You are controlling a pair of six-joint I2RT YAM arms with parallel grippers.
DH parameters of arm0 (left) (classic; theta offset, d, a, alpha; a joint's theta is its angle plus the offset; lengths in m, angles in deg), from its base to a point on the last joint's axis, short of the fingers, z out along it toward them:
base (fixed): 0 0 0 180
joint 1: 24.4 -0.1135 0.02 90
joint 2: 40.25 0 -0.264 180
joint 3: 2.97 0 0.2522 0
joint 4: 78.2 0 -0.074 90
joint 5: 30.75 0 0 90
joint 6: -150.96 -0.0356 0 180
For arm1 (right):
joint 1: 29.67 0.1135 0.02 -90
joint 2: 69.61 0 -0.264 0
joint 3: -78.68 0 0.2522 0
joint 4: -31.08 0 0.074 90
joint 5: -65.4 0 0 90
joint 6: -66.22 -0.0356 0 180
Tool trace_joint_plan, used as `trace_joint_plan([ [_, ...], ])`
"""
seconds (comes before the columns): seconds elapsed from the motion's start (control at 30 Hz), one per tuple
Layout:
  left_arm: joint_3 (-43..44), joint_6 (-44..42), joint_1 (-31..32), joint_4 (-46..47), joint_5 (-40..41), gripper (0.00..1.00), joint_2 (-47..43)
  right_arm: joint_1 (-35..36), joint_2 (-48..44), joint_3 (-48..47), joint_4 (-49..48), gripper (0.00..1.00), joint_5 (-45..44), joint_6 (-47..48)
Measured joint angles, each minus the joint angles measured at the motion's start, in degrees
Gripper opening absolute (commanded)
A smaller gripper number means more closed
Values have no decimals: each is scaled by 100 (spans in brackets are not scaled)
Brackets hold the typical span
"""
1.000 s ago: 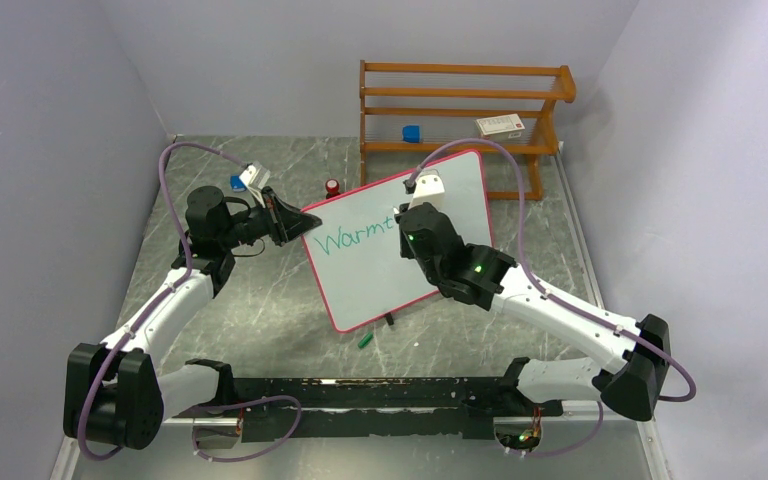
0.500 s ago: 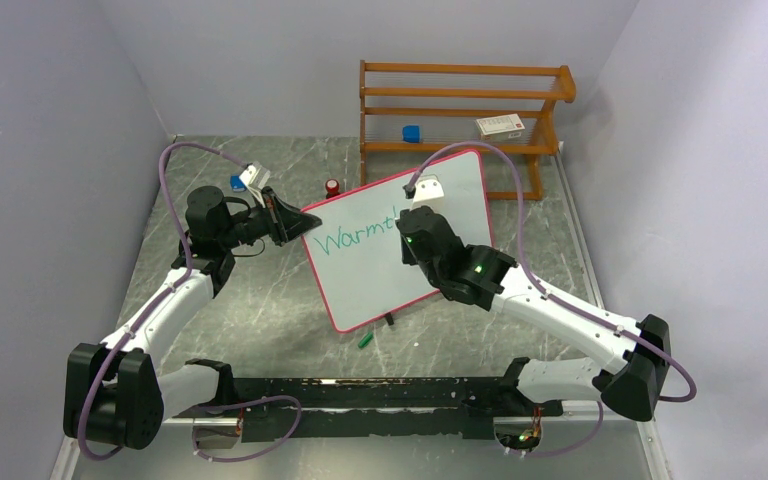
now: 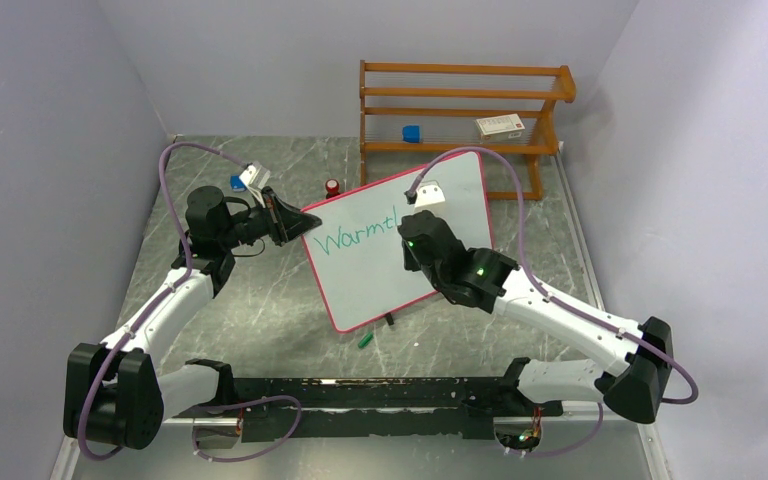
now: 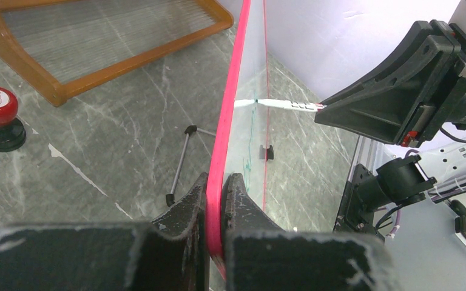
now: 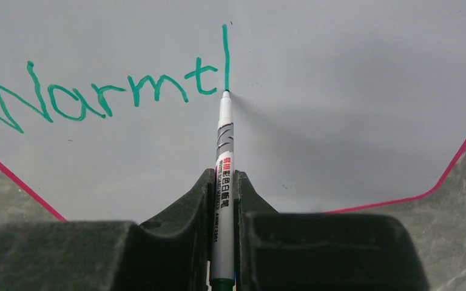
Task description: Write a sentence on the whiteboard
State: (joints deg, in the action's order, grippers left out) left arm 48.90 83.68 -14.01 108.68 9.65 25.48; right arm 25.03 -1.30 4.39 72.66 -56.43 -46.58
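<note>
1. Since a second ago the right gripper has slid a little down the board. A fresh upright green stroke now stands after the "t", so the writing reads "Warmtl" where it read "Warmt".
2. The left gripper and the whiteboard have not shifted.
3. The whiteboard stands propped and tilted on the marble table, in front of the wooden rack, with its near corner towards the arm bases.
4. The left gripper is clamped on the board's pink-red frame at its left edge.
5. The right gripper is clenched on a marker, whose tip touches the lower end of the new stroke.
6. Counted: two arms, one whiteboard, one marker and one green cap lying on the table just below the board.
7. Also one red-topped stamp behind the board, and one rack holding two things: a blue block and a white box.
8. Only the left wrist view shows the board edge-on, with the marker meeting its face and a thin wire leg with black feet behind it.
9. The right wrist view shows the marker's printed barrel and the tip contact; its left edge cuts off the "W".
10. Only the top view takes in the whole word, the rack's contents and the cap.
</note>
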Motion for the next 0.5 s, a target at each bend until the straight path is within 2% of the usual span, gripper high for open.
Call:
trace_joint_plan([
  [0.5, 0, 0, 0, 2, -9, 5, 0, 0, -83, 81, -94, 0, -15, -7],
])
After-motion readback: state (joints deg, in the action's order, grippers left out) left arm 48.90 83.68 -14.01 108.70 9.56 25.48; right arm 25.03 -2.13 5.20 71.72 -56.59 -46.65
